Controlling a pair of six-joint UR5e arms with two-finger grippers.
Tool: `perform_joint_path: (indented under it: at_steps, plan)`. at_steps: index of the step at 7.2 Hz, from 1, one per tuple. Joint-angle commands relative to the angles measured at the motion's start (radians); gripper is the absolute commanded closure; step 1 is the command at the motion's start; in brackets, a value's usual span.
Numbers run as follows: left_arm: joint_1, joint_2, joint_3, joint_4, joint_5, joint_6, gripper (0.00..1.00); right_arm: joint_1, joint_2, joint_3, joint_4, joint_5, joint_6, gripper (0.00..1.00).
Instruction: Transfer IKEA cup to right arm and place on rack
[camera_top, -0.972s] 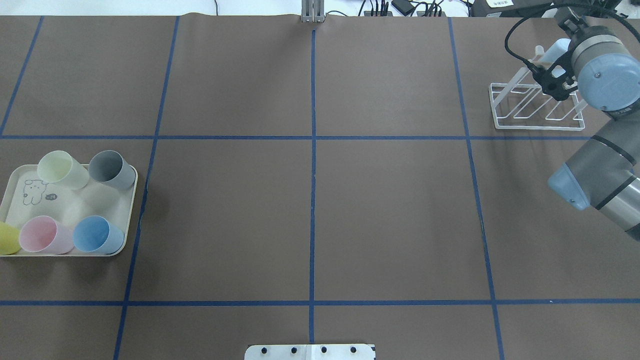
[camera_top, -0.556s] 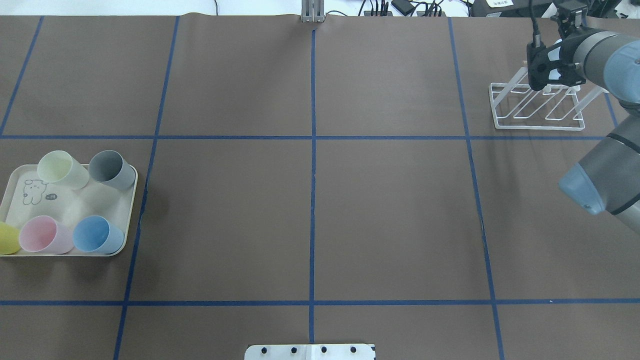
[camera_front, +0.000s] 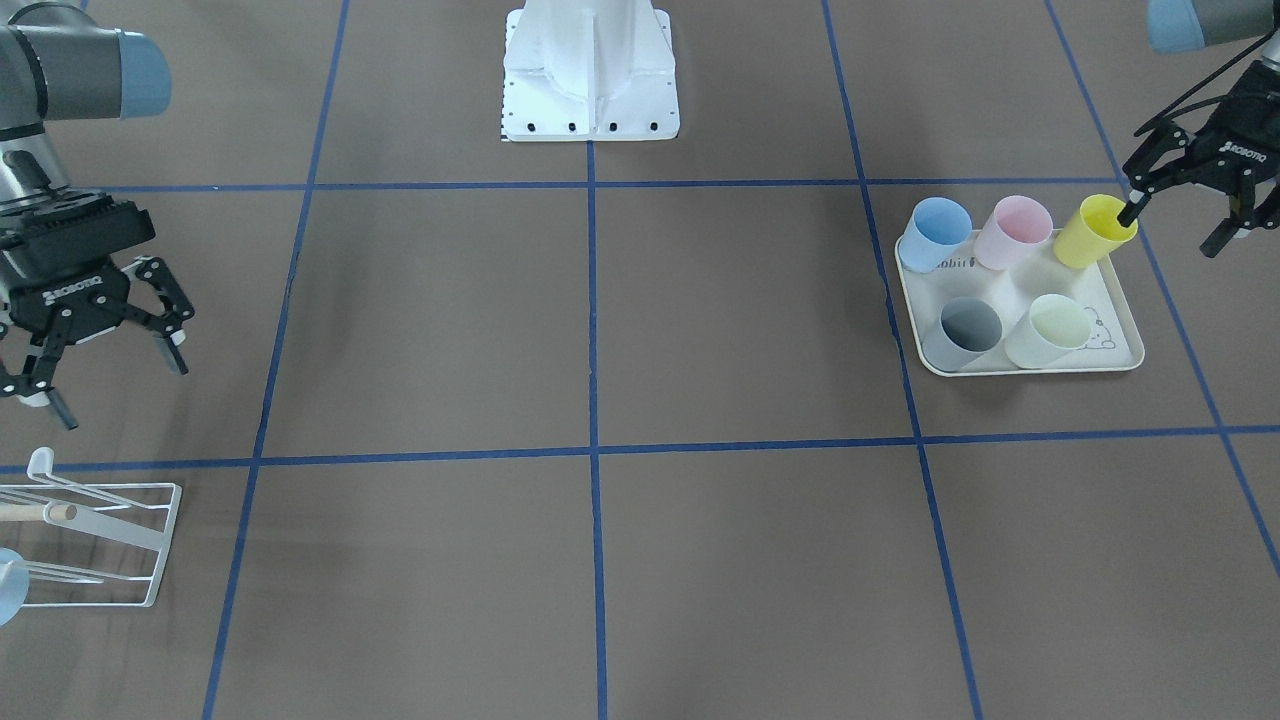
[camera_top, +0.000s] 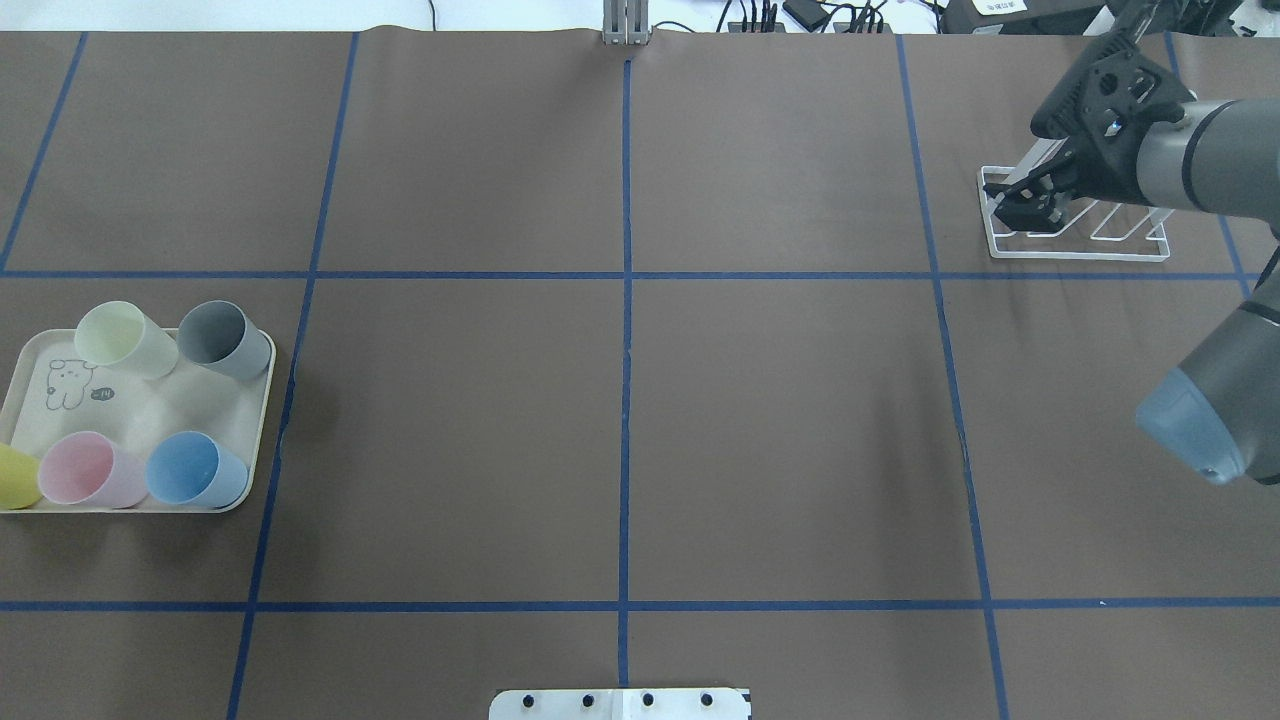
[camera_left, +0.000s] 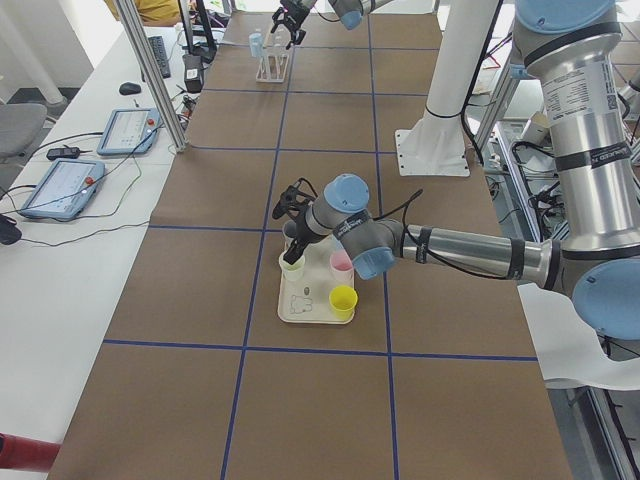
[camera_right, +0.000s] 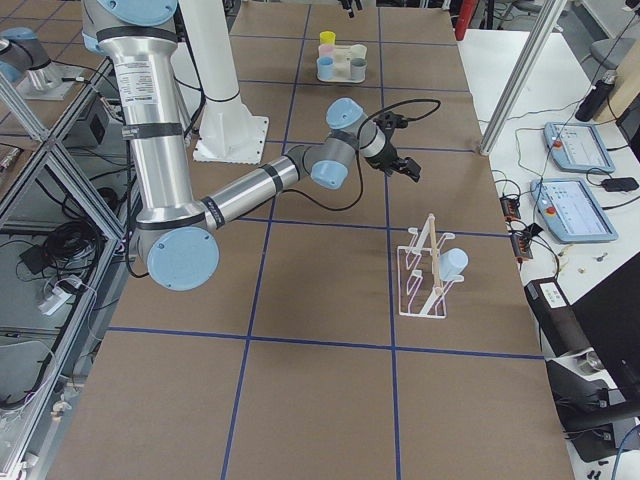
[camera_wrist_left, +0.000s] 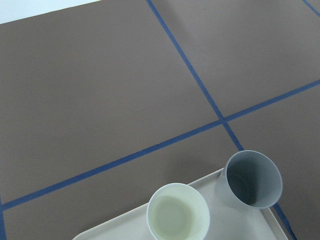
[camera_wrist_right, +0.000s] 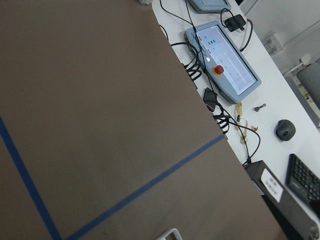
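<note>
While hanging released beside the rack (camera_right: 425, 275) at overhead two o'clock, right end effector (camera_front: 112, 385) apart from pale-blue IKEA cup (camera_right: 453, 263) on its prong, left end effector (camera_front: 1172, 232) released high over tray, tray (camera_top: 160, 405) at nine o'clock.

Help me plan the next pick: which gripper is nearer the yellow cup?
Left. The left gripper is high above the yellow cup's tray; the right gripper is far off, near the rack.
</note>
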Motion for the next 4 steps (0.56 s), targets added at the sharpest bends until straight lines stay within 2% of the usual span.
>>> perform_joint_path:
  at_steps: [1,4]
  plan:
    - [0.017,-0.031,0.148,-0.173,0.042,-0.117,0.00,-0.094,0.002,0.056,0.003,0.011,0.208,0.00]
    - [0.196,-0.099,0.202,-0.185,0.251,-0.305,0.00,-0.123,0.002,0.058,0.003,0.016,0.229,0.00]
